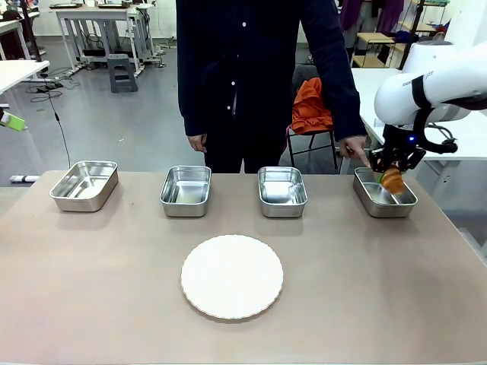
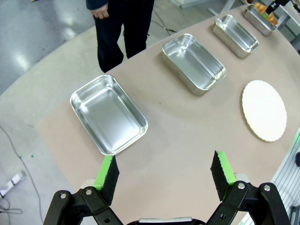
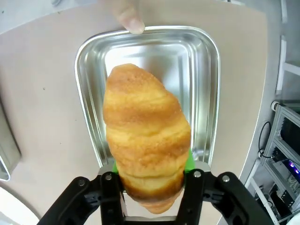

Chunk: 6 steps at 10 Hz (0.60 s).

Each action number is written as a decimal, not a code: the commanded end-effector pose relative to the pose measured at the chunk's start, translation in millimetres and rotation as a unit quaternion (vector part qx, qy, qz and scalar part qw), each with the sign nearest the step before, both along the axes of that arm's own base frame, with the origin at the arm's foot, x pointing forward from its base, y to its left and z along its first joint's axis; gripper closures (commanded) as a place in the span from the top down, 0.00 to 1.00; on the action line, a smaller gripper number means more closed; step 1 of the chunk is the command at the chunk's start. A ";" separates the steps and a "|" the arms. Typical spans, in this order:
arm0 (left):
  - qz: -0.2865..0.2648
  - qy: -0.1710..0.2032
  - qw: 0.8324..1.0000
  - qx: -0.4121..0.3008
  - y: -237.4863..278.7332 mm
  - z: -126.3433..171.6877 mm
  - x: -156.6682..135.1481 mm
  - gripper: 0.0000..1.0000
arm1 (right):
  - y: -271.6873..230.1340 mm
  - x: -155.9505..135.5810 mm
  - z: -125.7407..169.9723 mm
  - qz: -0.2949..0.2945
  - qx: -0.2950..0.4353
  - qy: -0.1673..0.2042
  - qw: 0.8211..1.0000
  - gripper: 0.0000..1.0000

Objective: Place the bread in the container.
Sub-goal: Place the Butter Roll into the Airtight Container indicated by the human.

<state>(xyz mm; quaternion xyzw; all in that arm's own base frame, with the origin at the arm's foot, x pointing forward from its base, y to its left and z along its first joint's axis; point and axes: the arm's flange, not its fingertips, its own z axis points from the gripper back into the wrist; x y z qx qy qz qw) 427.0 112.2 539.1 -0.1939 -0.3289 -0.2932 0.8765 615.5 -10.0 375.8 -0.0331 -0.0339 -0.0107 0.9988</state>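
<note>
On my brown table [image 1: 91, 289], four steel pans stand in a row across the upper part; a round white plate [image 1: 232, 276] lies lower centre.

This is a robotics lab or workshop hall. A polished grey floor [image 1: 129, 129] runs back to white worktables on metal frames [image 1: 99, 23], with cables [image 1: 49, 91] trailing across it and a grey step stool [image 1: 122, 74]. A white robot arm [image 1: 434, 84] works at a brown desk [image 1: 91, 266], and a rack of electronics [image 3: 286, 159] stands beside it.
</note>
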 end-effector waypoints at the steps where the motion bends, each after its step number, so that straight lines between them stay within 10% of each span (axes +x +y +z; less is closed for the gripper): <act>1: 0.004 -0.002 1.000 -0.001 -0.4 0.9 -0.8 1.00 | -3.8 -11.2 -0.3 -0.009 -0.002 -0.027 1.000 0.52; 2: 0.004 -0.002 1.000 -0.001 -0.4 0.9 -0.8 1.00 | -4.7 -10.1 0.4 -0.006 -0.006 -0.036 0.999 1.00; 6: 0.004 -0.002 1.000 -0.001 -0.4 0.9 -0.8 1.00 | -4.8 -9.4 5.1 -0.014 0.002 -0.042 0.999 1.00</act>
